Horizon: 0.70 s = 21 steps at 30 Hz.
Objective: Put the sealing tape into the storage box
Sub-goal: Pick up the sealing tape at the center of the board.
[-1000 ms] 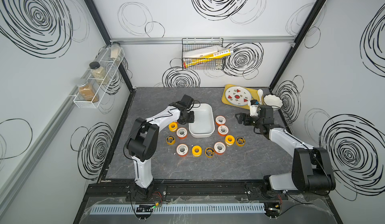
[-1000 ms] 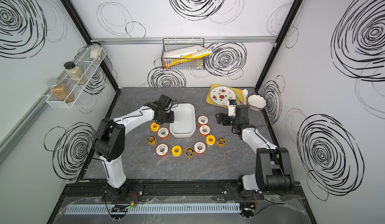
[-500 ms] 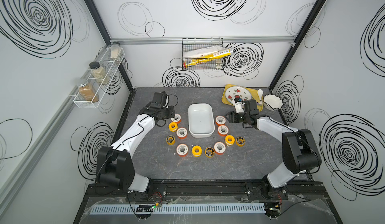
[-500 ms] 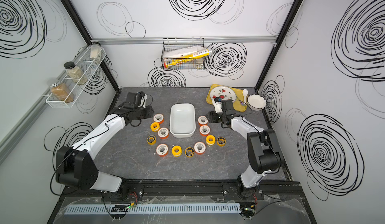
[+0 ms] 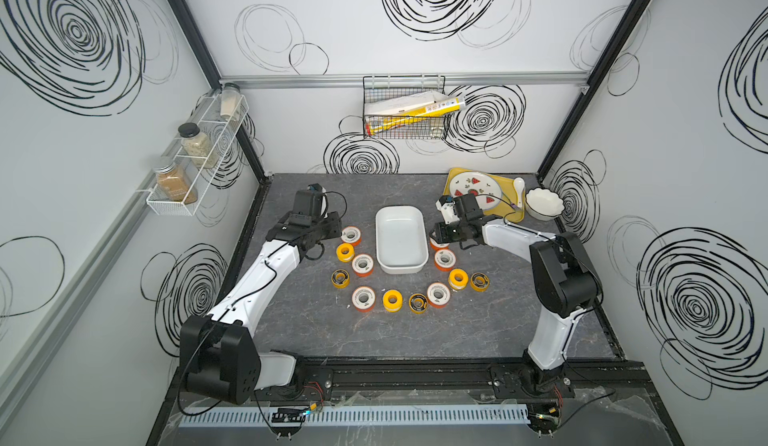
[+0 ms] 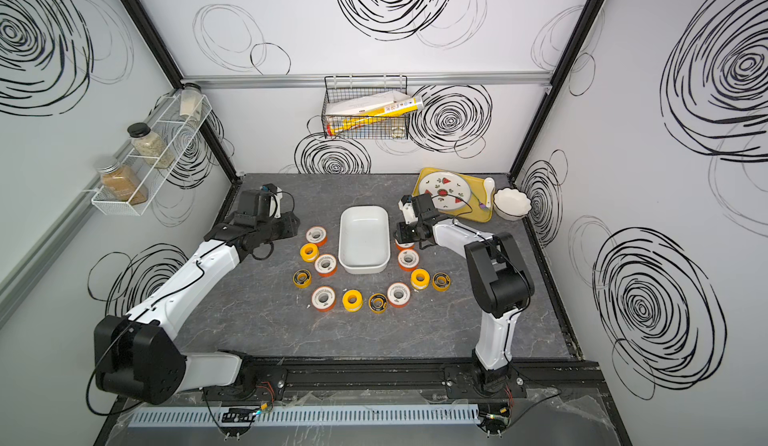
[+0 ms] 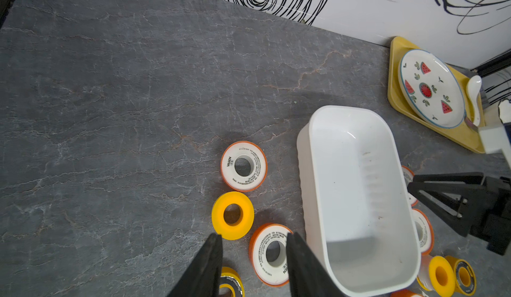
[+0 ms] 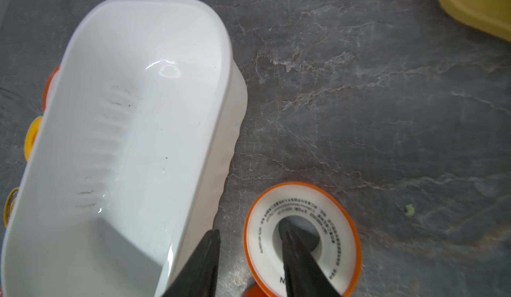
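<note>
The storage box (image 5: 401, 240) (image 6: 363, 238) (image 7: 359, 185) (image 8: 124, 116), a white tub, stands empty mid-table. Several spools of sealing tape lie flat in a ring around it. My right gripper (image 5: 440, 236) (image 6: 401, 236) (image 8: 249, 230) is low over an orange white-faced spool (image 8: 301, 243) (image 5: 436, 243) beside the box. Both fingers are still above the spool, neither in its centre hole yet. My left gripper (image 5: 332, 224) (image 6: 293, 224) (image 7: 254, 236) hovers open and empty left of the box. An orange spool (image 7: 271, 254) and a yellow spool (image 7: 232, 215) lie below it.
A yellow tray (image 5: 455, 176) with a watermelon plate (image 5: 476, 184) and a spoon (image 5: 518, 186) sits at the back right. A white scalloped bowl (image 5: 543, 205) stands beside it. A wire basket (image 5: 405, 107) hangs on the back wall, a spice rack (image 5: 195, 153) on the left wall.
My right gripper has moved left to the orange spool beside the box and narrowed its jaws above it. The left gripper drew back from the box's left edge, and is still moving slowly.
</note>
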Each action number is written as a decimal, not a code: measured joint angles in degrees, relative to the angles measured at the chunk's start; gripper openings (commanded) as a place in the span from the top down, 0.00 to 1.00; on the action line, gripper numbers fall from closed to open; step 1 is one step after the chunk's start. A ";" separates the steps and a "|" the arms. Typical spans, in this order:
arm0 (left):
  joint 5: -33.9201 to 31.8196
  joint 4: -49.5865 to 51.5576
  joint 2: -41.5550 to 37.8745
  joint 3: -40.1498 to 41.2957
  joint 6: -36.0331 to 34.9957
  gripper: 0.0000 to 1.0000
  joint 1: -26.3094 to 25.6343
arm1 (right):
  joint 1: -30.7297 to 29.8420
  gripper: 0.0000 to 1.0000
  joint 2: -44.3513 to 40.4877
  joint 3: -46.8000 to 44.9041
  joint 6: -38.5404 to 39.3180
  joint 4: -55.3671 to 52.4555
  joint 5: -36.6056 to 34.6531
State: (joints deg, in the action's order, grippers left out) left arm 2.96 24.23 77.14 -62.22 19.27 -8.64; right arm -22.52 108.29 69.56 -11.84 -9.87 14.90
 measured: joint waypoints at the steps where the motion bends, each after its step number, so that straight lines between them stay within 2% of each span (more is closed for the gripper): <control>1: 0.02 -0.07 -0.02 0.07 0.00 0.55 0.28 | -0.28 0.56 0.55 0.44 -0.15 -0.26 -0.44; 21: 1.75 -0.35 -0.13 0.70 0.07 0.55 3.23 | -2.93 0.56 5.64 6.45 -1.51 -6.21 -9.03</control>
State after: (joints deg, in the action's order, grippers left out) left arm 4.71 23.88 77.01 -61.52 19.33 -5.41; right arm -25.45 113.93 76.01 -13.34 -16.08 5.87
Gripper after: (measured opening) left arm 0.452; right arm 0.442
